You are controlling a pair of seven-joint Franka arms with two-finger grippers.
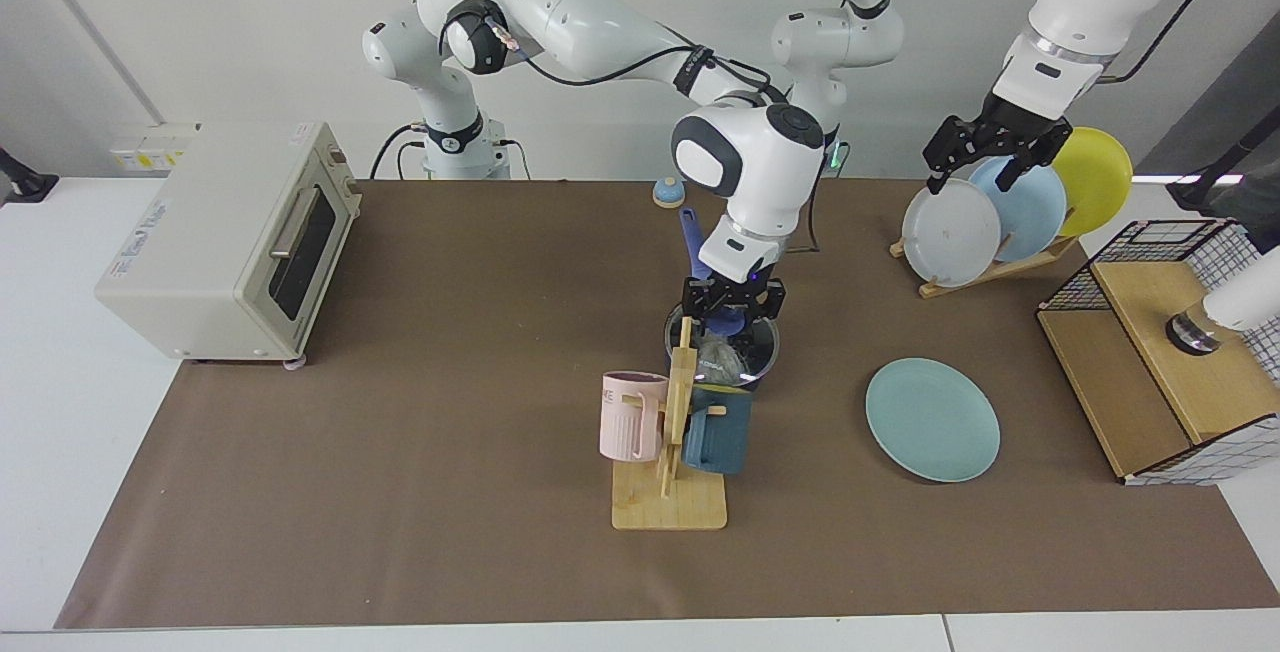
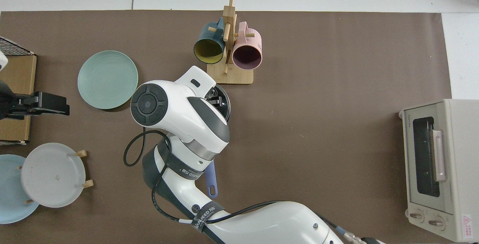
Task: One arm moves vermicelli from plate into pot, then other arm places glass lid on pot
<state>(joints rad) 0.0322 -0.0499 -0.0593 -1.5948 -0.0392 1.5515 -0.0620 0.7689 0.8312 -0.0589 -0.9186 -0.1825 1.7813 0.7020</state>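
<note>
The dark blue pot (image 1: 768, 364) stands mid-table behind the mug rack, its blue handle (image 1: 690, 237) pointing away from the camera. The glass lid (image 1: 750, 347) lies on the pot, and pale vermicelli (image 1: 712, 357) shows through the glass. My right gripper (image 1: 734, 317) stands straight over the pot, shut on the lid's blue knob. From above, the right arm's wrist hides most of the pot (image 2: 225, 103). The teal plate (image 1: 932, 419) (image 2: 107, 79) lies bare on the mat. My left gripper (image 1: 975, 177) (image 2: 66, 104) hangs open and empty, high up by the plate rack.
A wooden mug rack (image 1: 670, 492) with a pink mug (image 1: 630, 417) and a dark blue mug (image 1: 715, 432) stands right in front of the pot. A dish rack holds grey (image 1: 950, 232), light blue and yellow plates. A toaster oven (image 1: 225, 242) and a wire-and-wood shelf (image 1: 1170, 352) flank the mat.
</note>
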